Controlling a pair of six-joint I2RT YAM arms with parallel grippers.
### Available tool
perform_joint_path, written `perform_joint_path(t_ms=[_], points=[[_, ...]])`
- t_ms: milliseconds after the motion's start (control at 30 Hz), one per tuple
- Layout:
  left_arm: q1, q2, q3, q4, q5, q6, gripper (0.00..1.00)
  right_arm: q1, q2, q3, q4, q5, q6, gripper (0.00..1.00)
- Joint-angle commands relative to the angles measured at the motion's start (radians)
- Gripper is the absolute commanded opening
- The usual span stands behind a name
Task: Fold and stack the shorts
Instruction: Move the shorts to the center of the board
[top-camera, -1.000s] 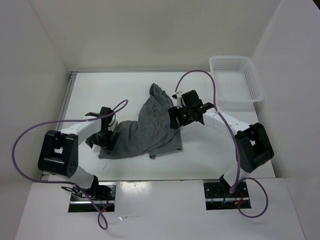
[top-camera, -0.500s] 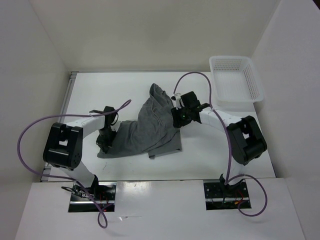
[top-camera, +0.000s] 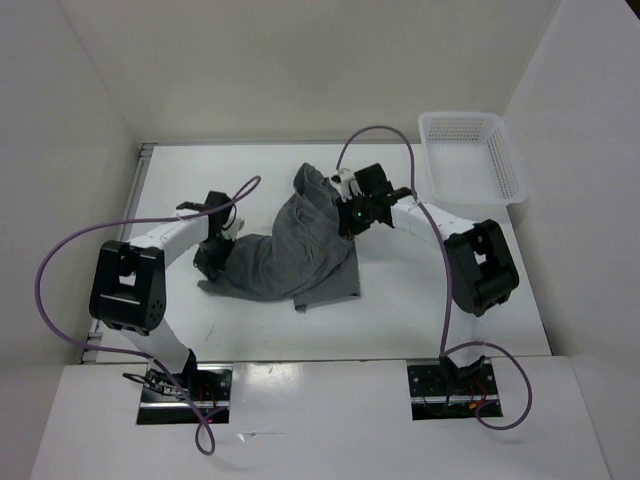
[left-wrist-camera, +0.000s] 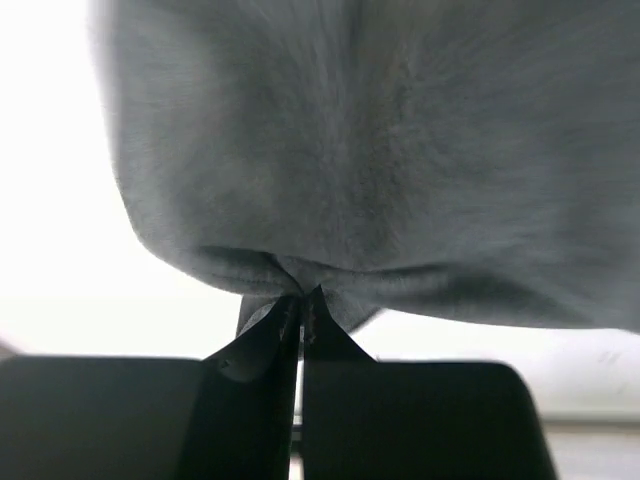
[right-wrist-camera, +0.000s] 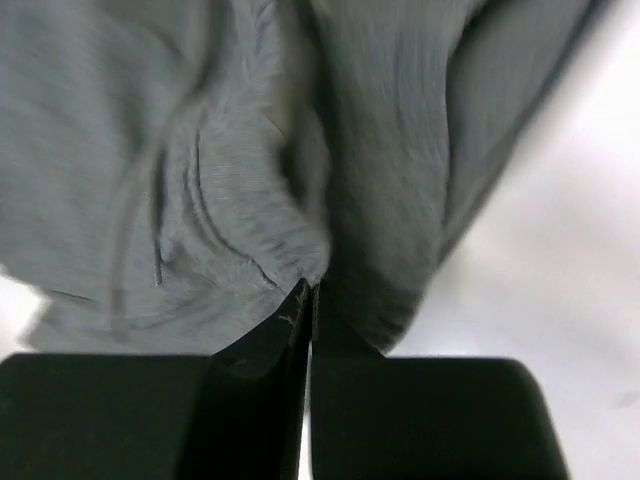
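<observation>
The shorts (top-camera: 292, 255) lie lengthwise between the arms, with the left gripper (top-camera: 211, 247) and right gripper (top-camera: 346, 213) each pinching, apparently, an opposite edge.

In the top view we mark a white plastic mesh basket (top-camera: 506, 160), rectangular and upright, at the far right corner of the white table (top-camera: 420, 290). We see plain white walls (top-camera: 300, 70) enclosing the table at left, back and right.
</observation>
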Motion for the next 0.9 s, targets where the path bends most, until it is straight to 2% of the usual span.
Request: perform_joint_path(t_ms=[0, 33, 100, 133, 167, 200, 233, 300, 333, 433, 467, 567, 667, 700, 767, 800, 833, 867], points=[[0.012, -0.052, 0.162, 0.072, -0.103, 0.002, 0.00, -0.038, 0.033, 0.266, 0.011, -0.095, 0.019, 0.00], [0.012, -0.063, 0.252, 0.085, -0.136, 0.002, 0.00, -0.049, 0.065, 0.400, 0.002, -0.106, 0.036, 0.00], [0.021, -0.063, 0.343, 0.133, -0.246, 0.002, 0.00, -0.089, 0.100, 0.548, -0.026, -0.107, 0.071, 0.00], [0.021, -0.063, 0.386, 0.154, -0.283, 0.002, 0.00, -0.100, 0.118, 0.706, -0.036, -0.107, 0.071, 0.00], [0.034, -0.063, 0.430, 0.174, -0.314, 0.002, 0.00, -0.110, 0.163, 0.790, -0.047, -0.094, 0.082, 0.00], [0.048, -0.054, 0.524, 0.210, -0.364, 0.002, 0.00, -0.136, 0.186, 0.874, -0.070, -0.094, 0.082, 0.00], [0.048, -0.039, 0.572, 0.227, -0.387, 0.002, 0.00, -0.147, 0.209, 1.048, -0.079, -0.084, 0.105, 0.00], [0.077, -0.013, 0.674, 0.265, -0.418, 0.002, 0.00, -0.158, 0.279, 1.218, -0.089, -0.048, 0.105, 0.00], [0.078, -0.003, 0.777, 0.282, -0.459, 0.002, 0.00, -0.158, 0.298, 1.368, -0.114, -0.038, 0.105, 0.00], [0.119, 0.037, 0.943, 0.328, -0.527, 0.002, 0.00, -0.158, 0.326, 1.548, -0.133, -0.037, 0.105, 0.00], [0.130, 0.046, 1.054, 0.328, -0.536, 0.002, 0.00, -0.158, 0.326, 1.567, -0.133, -0.037, 0.105, 0.00], [0.162, 0.089, 1.237, 0.220, -0.509, 0.002, 0.00, -0.158, 0.275, 1.579, -0.165, -0.036, 0.094, 0.00], [0.162, 0.025, 1.166, 0.205, -0.460, 0.002, 0.00, -0.180, 0.229, 1.455, -0.207, -0.085, 0.070, 0.00], [0.162, -0.008, 1.020, 0.205, -0.443, 0.002, 0.00, -0.180, 0.203, 1.375, -0.219, -0.094, 0.056, 0.00], [0.096, -0.111, 0.837, 0.230, -0.431, 0.002, 0.00, -0.193, 0.176, 1.273, -0.251, -0.123, 0.001, 0.00], [0.072, -0.143, 0.749, 0.230, -0.430, 0.002, 0.00, -0.202, 0.143, 1.154, -0.263, -0.134, -0.024, 0.00], [0.032, -0.170, 0.592, 0.230, -0.441, 0.002, 0.00, -0.203, 0.123, 1.085, -0.274, -0.145, -0.048, 0.00], [0.019, -0.214, 0.527, 0.215, -0.441, 0.002, 0.00, -0.203, 0.102, 1.014, -0.289, -0.162, -0.076, 0.00]])
